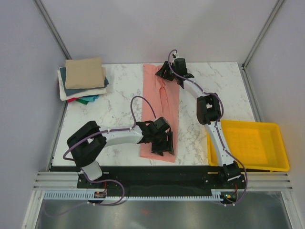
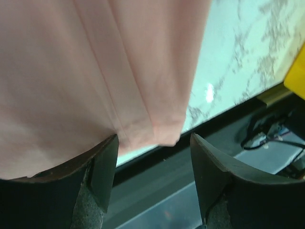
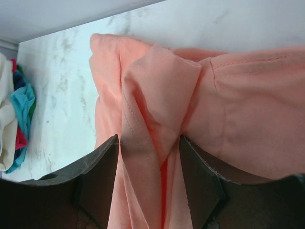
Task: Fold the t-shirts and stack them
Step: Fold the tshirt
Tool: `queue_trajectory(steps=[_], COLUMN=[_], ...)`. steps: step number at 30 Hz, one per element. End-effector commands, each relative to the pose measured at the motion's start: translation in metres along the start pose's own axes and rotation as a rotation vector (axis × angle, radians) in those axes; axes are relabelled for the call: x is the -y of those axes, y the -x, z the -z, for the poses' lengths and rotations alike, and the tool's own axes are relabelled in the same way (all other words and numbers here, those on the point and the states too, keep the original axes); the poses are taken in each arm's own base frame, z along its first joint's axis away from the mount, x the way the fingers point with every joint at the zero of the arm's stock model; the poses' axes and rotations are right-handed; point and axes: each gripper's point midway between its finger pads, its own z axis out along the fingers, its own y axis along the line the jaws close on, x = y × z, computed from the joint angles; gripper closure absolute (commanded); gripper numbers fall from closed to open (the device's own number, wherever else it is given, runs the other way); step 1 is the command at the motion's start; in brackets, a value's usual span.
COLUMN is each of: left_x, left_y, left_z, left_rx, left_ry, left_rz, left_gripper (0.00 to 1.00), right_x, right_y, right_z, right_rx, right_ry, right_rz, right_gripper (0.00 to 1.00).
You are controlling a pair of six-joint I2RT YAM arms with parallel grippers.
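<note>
The salmon-pink t-shirt lies folded into a long narrow strip running from the far edge of the table toward the near edge. My left gripper hovers over its near end, open; in the left wrist view the shirt's near corner sits just above the empty gap between the fingers. My right gripper is at the far end, open, and a raised fold of the pink cloth fills the gap between its fingers. The other t-shirts sit folded in a stack at the back left, a tan one on top.
A yellow plastic tray sits at the right near corner, beside the right arm. The stack's teal, red and white edges show at the left of the right wrist view. The table's dark near edge runs just past the shirt's end.
</note>
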Motion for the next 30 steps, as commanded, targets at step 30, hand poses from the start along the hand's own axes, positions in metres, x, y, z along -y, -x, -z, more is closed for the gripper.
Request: queue_trajectory(steps=[30], left_x=[-0.078], left_y=[0.022], left_z=[0.139], left_rx=[0.450], left_ry=[0.155], left_rz=[0.017], left_gripper=[0.03], right_x=[-0.076], right_y=[-0.053], right_z=[0.295], right_rx=[-0.015], right_ry=[-0.192], right_rz=[0.138], right_gripper=[0.15])
